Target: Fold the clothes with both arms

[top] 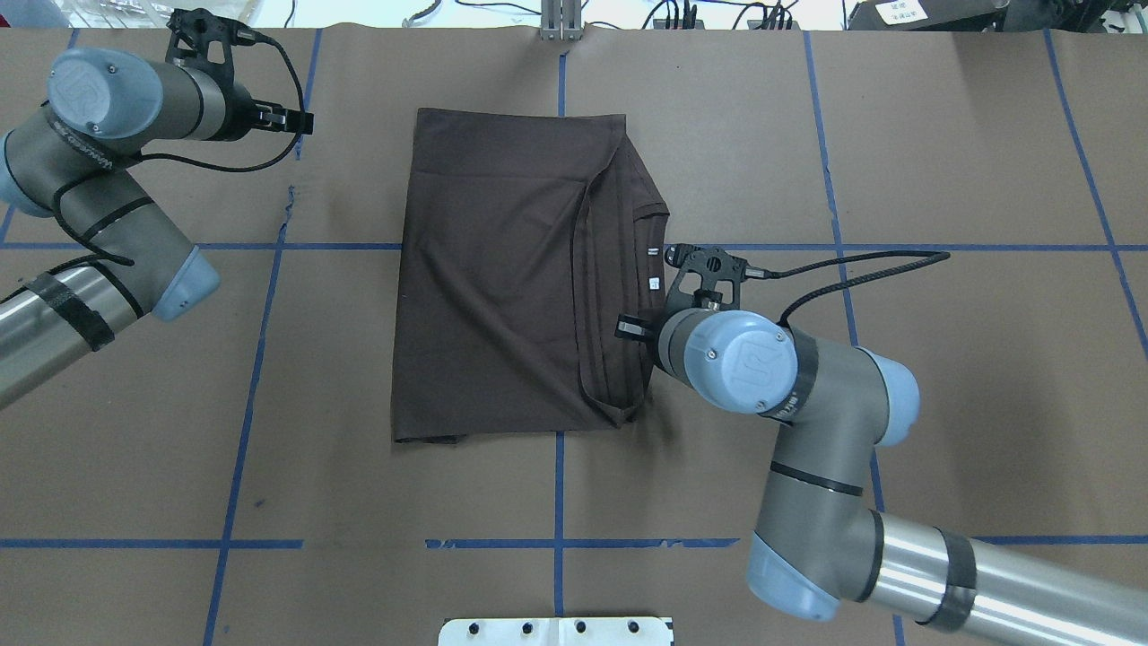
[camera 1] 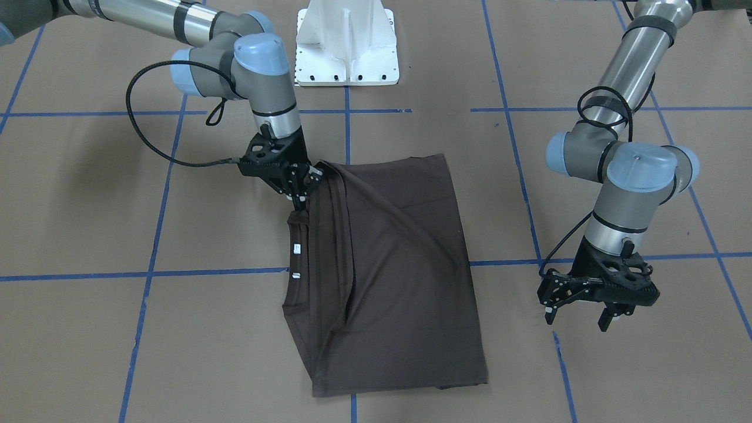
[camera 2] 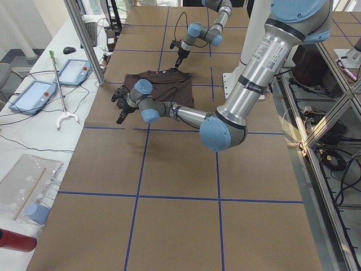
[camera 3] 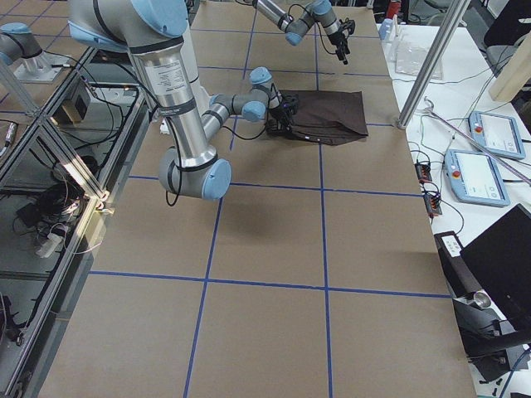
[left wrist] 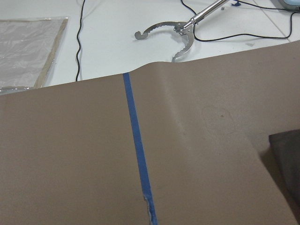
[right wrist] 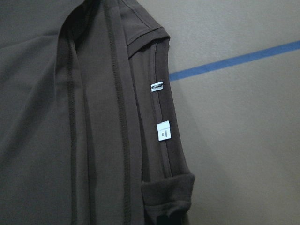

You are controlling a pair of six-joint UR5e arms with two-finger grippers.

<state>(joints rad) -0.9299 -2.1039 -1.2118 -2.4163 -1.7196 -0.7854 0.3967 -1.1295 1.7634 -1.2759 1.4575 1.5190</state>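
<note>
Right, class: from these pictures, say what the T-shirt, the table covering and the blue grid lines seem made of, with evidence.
T-shirt: soft matt knit, probably cotton jersey; it drapes in creases, with stitched hems. Table covering: likely brown paper or thin card, matt; its edge lifts in a curl. Blue grid lines: apparently adhesive tape; one end looks torn.

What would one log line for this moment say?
task: fold T-shirt | right gripper: shut on collar-side edge | left gripper: open, off T-shirt | state: partly folded
</note>
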